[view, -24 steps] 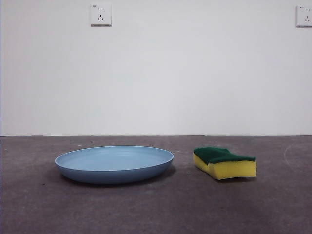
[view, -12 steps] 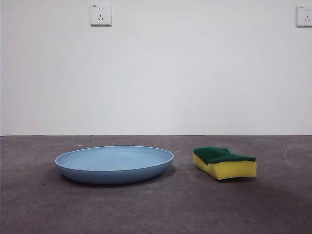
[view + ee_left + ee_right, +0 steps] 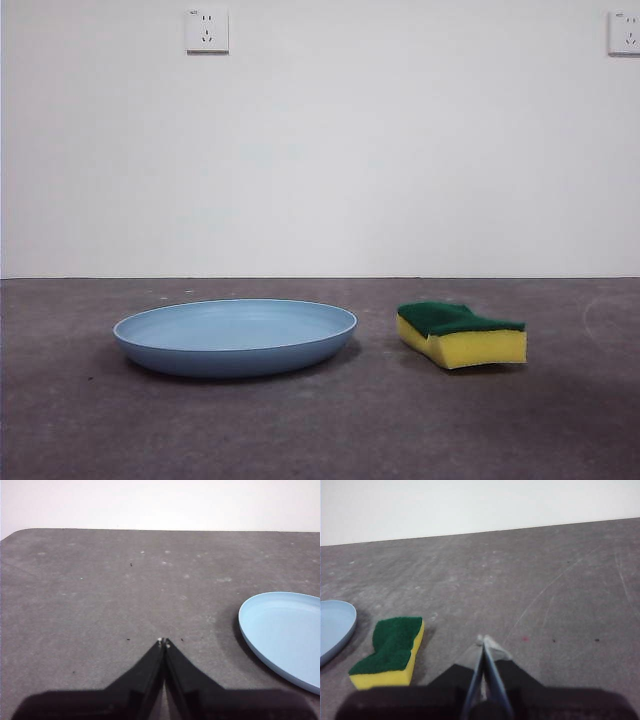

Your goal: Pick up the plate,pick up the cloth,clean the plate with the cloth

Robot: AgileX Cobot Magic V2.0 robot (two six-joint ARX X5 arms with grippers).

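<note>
The light-blue plate [image 3: 235, 337] lies flat on the dark grey table, left of centre in the front view. The cloth [image 3: 460, 333], a yellow sponge with a dark green top, rests on the table just right of it, apart from the rim. No arm shows in the front view. In the left wrist view my left gripper [image 3: 163, 641] is shut with nothing in it, off to the side of the plate [image 3: 285, 632]. In the right wrist view my right gripper [image 3: 482, 641] is shut and empty, with the cloth [image 3: 390, 651] and the plate's edge [image 3: 335, 627] off to one side.
A white wall with two power sockets [image 3: 206, 29] [image 3: 624, 32] stands behind the table. The table's far edge [image 3: 150, 529] and a rounded corner appear in the left wrist view.
</note>
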